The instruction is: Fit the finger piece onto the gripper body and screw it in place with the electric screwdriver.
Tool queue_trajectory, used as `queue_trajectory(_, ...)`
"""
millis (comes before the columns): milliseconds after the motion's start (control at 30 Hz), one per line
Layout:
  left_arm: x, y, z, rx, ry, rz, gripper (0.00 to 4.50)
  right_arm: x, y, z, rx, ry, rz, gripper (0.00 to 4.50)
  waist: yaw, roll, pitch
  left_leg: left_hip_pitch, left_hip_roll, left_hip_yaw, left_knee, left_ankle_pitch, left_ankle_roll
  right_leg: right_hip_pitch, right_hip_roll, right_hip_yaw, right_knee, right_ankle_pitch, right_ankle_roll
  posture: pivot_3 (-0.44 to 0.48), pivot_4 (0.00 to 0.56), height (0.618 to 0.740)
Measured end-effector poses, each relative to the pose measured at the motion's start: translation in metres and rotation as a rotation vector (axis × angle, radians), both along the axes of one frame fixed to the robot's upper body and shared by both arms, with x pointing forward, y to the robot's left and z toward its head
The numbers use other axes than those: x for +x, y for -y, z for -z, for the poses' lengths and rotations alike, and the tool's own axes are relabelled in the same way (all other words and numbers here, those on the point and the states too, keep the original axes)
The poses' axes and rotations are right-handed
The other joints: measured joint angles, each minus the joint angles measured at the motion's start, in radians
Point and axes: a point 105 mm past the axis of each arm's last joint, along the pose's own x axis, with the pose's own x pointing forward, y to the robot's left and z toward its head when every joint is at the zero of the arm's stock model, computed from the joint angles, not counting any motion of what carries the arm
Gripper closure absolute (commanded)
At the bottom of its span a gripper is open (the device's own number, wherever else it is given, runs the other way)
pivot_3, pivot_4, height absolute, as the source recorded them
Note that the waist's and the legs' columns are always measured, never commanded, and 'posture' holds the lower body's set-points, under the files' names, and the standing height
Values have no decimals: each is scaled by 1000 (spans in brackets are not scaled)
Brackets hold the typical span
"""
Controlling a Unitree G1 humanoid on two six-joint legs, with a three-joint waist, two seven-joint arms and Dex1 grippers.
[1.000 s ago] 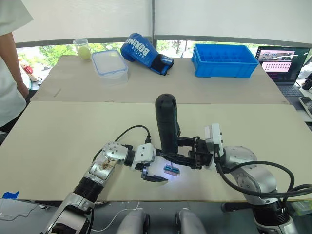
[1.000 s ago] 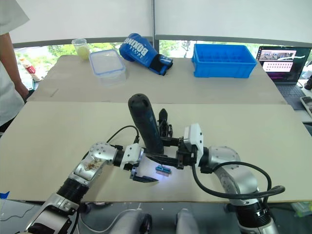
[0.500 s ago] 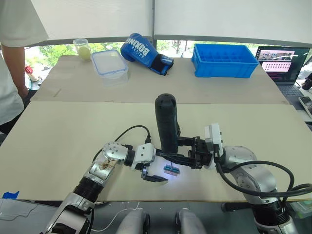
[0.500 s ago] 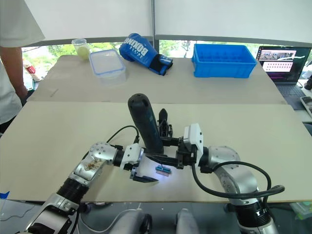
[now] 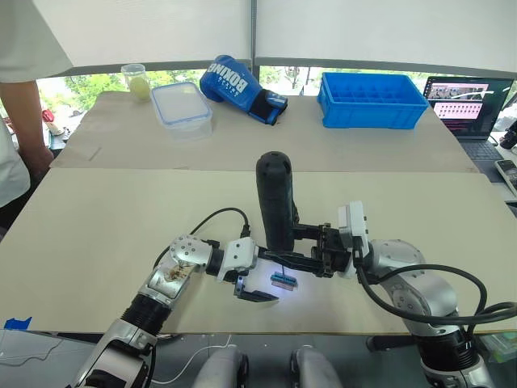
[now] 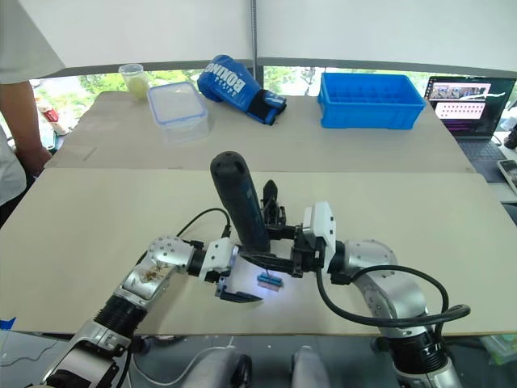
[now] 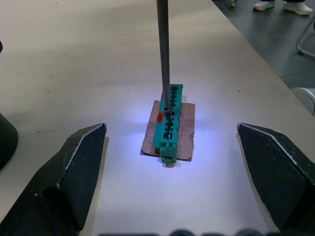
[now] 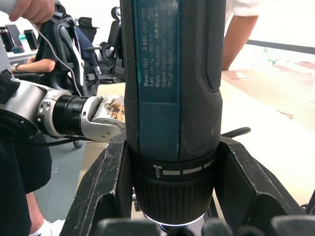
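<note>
Table (image 5: 97, 234), pale beige board. One thick dark blue-black cylindrical electric screwdriver (image 5: 275, 202) stands upright mid-table, right gripper (image 5: 300, 249) clenched round it, probably to keep its silver bit (image 7: 163, 54) plumb on one small green-and-black block (image 7: 168, 124). Left gripper (image 7: 172, 162) released, flanking the block. One black gripper body (image 6: 271, 208) just behind the screwdriver.
</note>
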Motion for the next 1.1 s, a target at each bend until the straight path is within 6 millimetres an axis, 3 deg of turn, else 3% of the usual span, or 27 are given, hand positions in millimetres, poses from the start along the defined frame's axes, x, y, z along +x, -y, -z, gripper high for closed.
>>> queue_trajectory(933,2,-3,-4,-10,-33,-22,0,-1,-2,4,7,-1,6,2582,0,0,0,0,0,0,0,0,0,0,0,0,0,0,0,0,150,740)
queue_trajectory(1100,1,-11,-9,-5,-52,-34,0,-5,-5,-9,29,5,-8,2582,-2,0,0,0,0,0,0,0,0,-1,0,0,1,0,0,0,150,740)
